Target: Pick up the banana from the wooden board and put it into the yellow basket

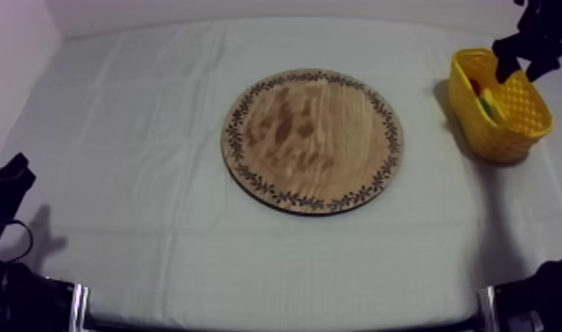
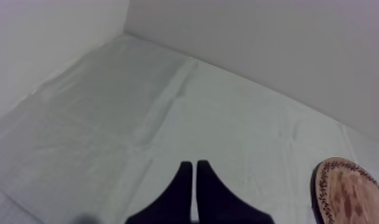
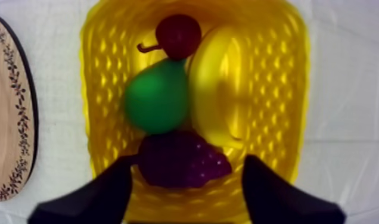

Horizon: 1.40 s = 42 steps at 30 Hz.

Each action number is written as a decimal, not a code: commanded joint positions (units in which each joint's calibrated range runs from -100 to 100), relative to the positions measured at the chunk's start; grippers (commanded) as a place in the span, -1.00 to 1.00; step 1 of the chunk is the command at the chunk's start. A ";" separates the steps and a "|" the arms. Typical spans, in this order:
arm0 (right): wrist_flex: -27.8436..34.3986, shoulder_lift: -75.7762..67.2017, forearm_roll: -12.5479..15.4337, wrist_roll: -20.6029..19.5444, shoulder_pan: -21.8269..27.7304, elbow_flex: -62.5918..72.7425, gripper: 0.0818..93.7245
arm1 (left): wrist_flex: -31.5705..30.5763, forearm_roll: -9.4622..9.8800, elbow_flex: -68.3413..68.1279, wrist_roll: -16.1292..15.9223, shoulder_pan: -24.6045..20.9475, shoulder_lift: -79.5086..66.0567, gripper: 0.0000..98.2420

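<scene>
– Grey-white cloth [image 1: 143, 132] over the table, pale walls behind. From above we log the wooden board [image 1: 312, 139] at centre, bare. Arms?
– Left gripper [image 1: 11, 181] sits low at its own edge, well apart from everything. Right gripper [image 1: 521, 69] hangs over the yellow basket [image 1: 514, 128] at the far right corner.
– Left wrist view next.
– Its fingers [image 2: 183, 187] lie pressed together as a narrow wedge, clenched on nothing, over bare cloth. The board's patterned rim is near.
– Right wrist view?
– We look straight down into the basket. The banana [image 3: 227, 89] lies inside with its long axis along the basket's length. It rests against one long wall and touches the pear [image 3: 157, 98]. Small red fruit [image 3: 179, 34] at the far end, bunch of grapes [image 3: 183, 159] at the near end.
– Jaws?
– Spread wide, released, nothing held. They sit above the grapes' end, with the banana below and ahead of them.
– Then we judge the placing done. The right arm is by far the nearer. We expect its next move is to close its jaws.
– Room enough: open cloth between basket and board.
</scene>
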<state>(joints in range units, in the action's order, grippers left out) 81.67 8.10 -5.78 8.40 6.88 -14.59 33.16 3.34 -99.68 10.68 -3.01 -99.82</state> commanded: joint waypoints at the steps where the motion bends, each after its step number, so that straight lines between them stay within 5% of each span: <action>1: -2.78 -5.41 0.40 0.03 0.19 -3.20 -0.10 | -0.01 0.00 0.01 -0.01 0.01 0.00 -1.00; 17: -15.12 -30.57 2.89 1.10 -3.01 -26.08 -0.66 | -0.01 0.00 0.01 -0.01 0.01 0.00 -1.00; 31: -25.66 -57.40 11.96 7.22 -5.46 -46.87 -0.95 | -0.01 0.00 0.01 -0.01 0.01 0.00 -1.00; 42: -28.05 -78.78 17.64 12.52 -4.45 -61.50 -0.99 | -0.01 0.00 0.01 -0.01 0.01 0.00 -1.00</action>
<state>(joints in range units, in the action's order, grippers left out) 54.45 -65.50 11.30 21.13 2.44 -73.63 33.16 3.34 -99.68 10.68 -3.01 -99.82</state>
